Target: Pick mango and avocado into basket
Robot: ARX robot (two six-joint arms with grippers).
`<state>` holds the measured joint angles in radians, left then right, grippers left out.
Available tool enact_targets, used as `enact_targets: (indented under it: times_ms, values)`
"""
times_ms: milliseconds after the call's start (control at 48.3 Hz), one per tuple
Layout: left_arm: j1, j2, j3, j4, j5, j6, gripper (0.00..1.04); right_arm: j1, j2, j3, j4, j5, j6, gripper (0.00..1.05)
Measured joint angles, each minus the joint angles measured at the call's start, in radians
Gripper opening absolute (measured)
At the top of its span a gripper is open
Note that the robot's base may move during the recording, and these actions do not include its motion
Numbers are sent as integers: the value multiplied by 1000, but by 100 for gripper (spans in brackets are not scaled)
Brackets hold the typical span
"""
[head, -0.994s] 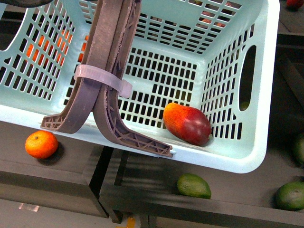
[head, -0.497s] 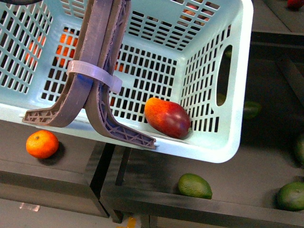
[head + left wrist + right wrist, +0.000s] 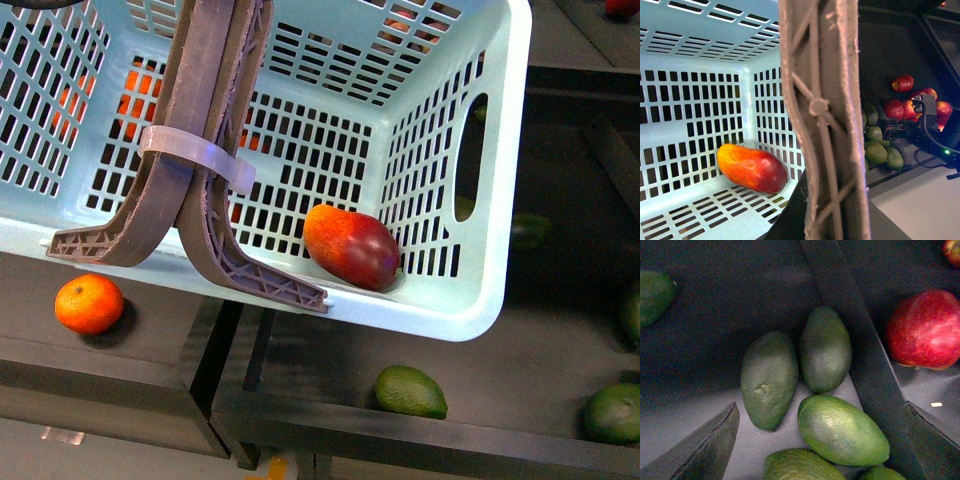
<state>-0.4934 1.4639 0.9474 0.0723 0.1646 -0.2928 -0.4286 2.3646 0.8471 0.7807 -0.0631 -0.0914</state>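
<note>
Mango sits in basket, avocado pending; my right gripper hangs spread wide over it (left gripper unseen, can't tell).

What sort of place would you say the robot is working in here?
Probably a shop-style produce display: dark divided bins hold sorted avocados and red apples, and a slotted shopping basket already holds a mango.
</note>
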Motion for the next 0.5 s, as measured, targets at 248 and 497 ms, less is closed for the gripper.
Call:
enact_targets:
  times_ms: [248, 497]
  values:
    - [0, 0, 0, 0, 3, 0, 6, 43, 191, 200, -65, -16, 21, 97]
    - [0, 0, 0, 0, 3, 0, 6, 77, 307, 349, -81, 19, 32, 97]
